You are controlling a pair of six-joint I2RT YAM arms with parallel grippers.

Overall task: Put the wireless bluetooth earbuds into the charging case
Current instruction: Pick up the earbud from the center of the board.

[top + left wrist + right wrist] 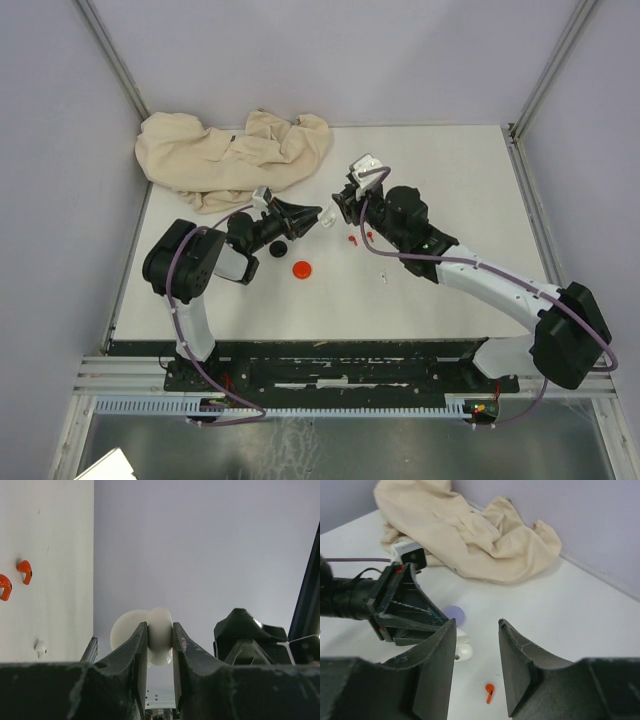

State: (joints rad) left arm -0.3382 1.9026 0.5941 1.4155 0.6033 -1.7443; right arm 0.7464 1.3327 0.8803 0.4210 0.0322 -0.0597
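My left gripper (160, 630) is shut on the white charging case (159, 622), whose lid stands open; from above the case (327, 221) sits at the left gripper's (316, 214) tips. My right gripper (476, 630) is open and empty, just right of the case (462, 649) and above a red earbud (489, 692). Two red earbuds (350, 240) (368, 233) lie on the table under the right gripper (339, 208). In the left wrist view they are the red earbuds (25, 571) (4, 586). A white earbud (384, 278) (40, 648) lies nearer the front.
A crumpled beige cloth (235, 150) covers the back left of the table. A red disc (302, 269) and a black disc (279, 247) lie near the left arm. A purple disc (453, 613) shows beside the left gripper's fingers (405, 605).
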